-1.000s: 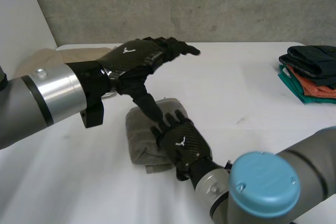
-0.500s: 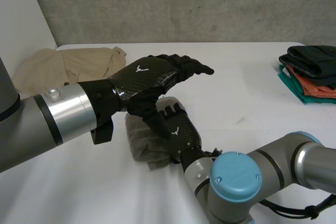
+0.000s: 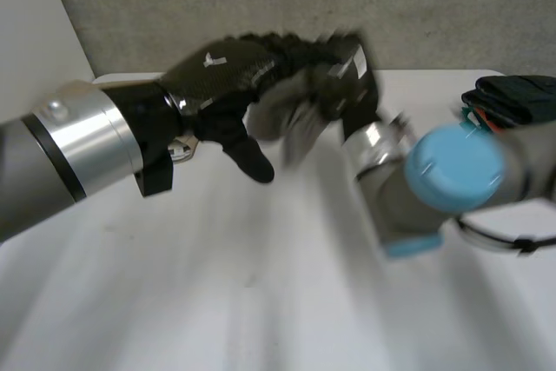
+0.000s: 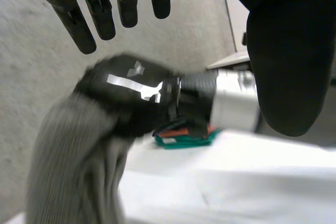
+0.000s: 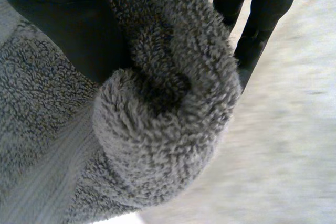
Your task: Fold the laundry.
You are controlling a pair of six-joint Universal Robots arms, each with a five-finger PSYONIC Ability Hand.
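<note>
Near edge of the table [image 3: 174, 301] is bare, nothing lying on it in front of me. Right arm [image 3: 417, 206] swings across at mid-depth, blurred in the head view.

Right hand [image 3: 343, 76] is clamped on the grey towel [image 3: 291, 119]. The right wrist view shows a thick roll of the pile [image 5: 168, 129] squeezed between thumb [image 5: 63, 24] and fingers [image 5: 262, 14]. It's a bunch grip on the fold, I'd guess so the layers don't open up while it's carried. The towel is up in the air, clear of the table, with the rest hanging below the hand [image 4: 73, 171].

Left hand [image 3: 230, 71] sits just beside it, fingers [image 4: 100, 3] straight and holding nothing, thumb [image 4: 283, 51] spread wide. It reads as parked out of the way or ready to support, can't say which.

Far right of the table is the folded stack [image 3: 512, 115], well apart from both hands. My read is the fold's done and the towel is headed there. Risk is the hanging part catching or unrolling on the way.
</note>
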